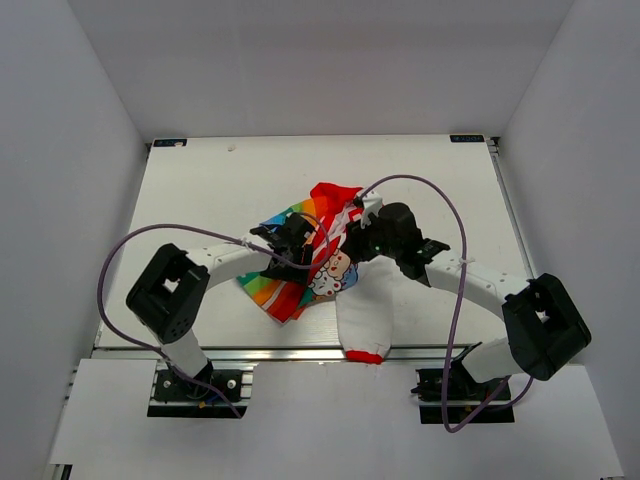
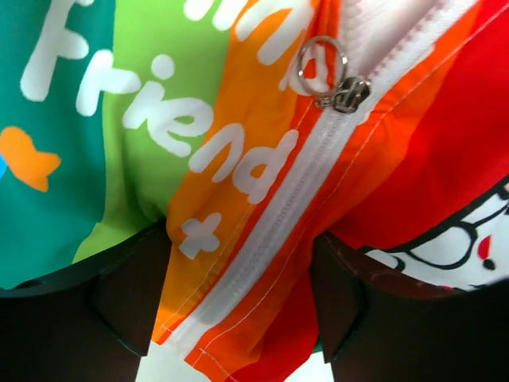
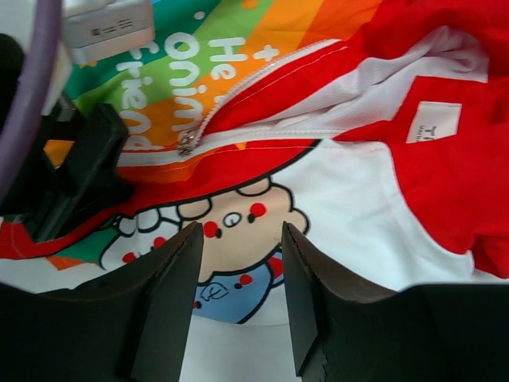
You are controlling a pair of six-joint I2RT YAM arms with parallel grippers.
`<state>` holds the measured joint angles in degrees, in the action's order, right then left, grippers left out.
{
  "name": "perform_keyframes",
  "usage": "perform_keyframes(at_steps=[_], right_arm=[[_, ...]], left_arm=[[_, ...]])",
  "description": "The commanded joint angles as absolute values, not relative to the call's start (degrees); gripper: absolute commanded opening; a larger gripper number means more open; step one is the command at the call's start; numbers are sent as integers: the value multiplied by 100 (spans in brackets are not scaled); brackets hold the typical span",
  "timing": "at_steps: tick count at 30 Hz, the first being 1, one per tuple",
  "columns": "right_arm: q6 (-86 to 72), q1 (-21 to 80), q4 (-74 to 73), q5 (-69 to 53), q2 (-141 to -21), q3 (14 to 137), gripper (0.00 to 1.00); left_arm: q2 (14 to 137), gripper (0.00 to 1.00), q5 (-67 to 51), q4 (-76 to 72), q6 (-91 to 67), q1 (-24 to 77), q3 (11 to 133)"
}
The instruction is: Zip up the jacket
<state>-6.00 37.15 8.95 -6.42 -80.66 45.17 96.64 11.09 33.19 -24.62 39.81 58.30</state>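
The jacket (image 1: pixel 345 300) lies crumpled mid-table, with its rainbow hem toward the left arm and a white sleeve running to the near edge. In the left wrist view the white zipper tape (image 2: pixel 270 223) runs up to a metal slider with a ring pull (image 2: pixel 332 79). My left gripper (image 2: pixel 242 247) is open, its fingers on either side of the zipper's bottom end at the hem. My right gripper (image 3: pixel 242 231) is open just above the cartoon face print (image 3: pixel 238 219), with nothing pinched. The slider (image 3: pixel 188 143) sits low on the zipper, and the red lining (image 3: pixel 445 159) lies open above it.
The sleeve's red cuff (image 1: pixel 363 355) reaches the table's near edge (image 1: pixel 250 352). Purple cables (image 1: pixel 455 215) loop over both arms. The left gripper's black body (image 3: pixel 71 183) is close to the right gripper. White enclosure walls (image 1: pixel 90 130) surround the table.
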Motion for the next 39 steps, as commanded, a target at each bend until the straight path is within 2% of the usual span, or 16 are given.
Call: perform_keyframes(at_steps=[1, 4, 5, 6, 7, 9, 14, 19, 24, 29, 34, 39], right_arm=[[-650, 3718, 967, -923, -8042, 4500, 50], [-650, 3718, 975, -923, -8051, 4491, 49], [-650, 3709, 976, -932, -8042, 4483, 50], [-650, 3718, 984, -940, -8042, 4465, 49], [-633, 3718, 1002, -958, -8042, 4465, 49], [-633, 3709, 1046, -958, -8051, 4447, 50], [-668, 3718, 1431, -932, -8077, 4500, 50], [-879, 3718, 2055, -695, -7946, 4579, 51], [-993, 3674, 2478, -484, -7726, 4667, 53], [-1572, 3289, 2496, -675, -7541, 4650, 54], [-1872, 2962, 2566, -1493, -7155, 4544, 55], [-1679, 2962, 2252, -1766, -7249, 5103, 62]], left_arm=[[9712, 77, 1125, 2928, -2435, 3981, 6126], [9922, 57, 1064, 2883, -2417, 3981, 6187], [9975, 44, 1046, 2900, -2408, 3981, 6222], [10019, 15, 1046, 2918, -2400, 3981, 6240], [10054, 0, 1124, 2961, -2426, 3981, 6266], [10055, 0, 1387, 3084, -2531, 3981, 6389], [9714, 0, 3598, 4165, -2813, 4226, 7092], [8949, 0, 4517, 3291, -1770, 4614, 7067], [7957, 0, 4176, 1393, -117, 4790, 6286], [7155, 0, 3437, 493, 1247, 4860, 6021], [7101, 0, 2998, 772, 1609, 4869, 6257], [7373, 0, 3023, 895, 1512, 4904, 6144]])
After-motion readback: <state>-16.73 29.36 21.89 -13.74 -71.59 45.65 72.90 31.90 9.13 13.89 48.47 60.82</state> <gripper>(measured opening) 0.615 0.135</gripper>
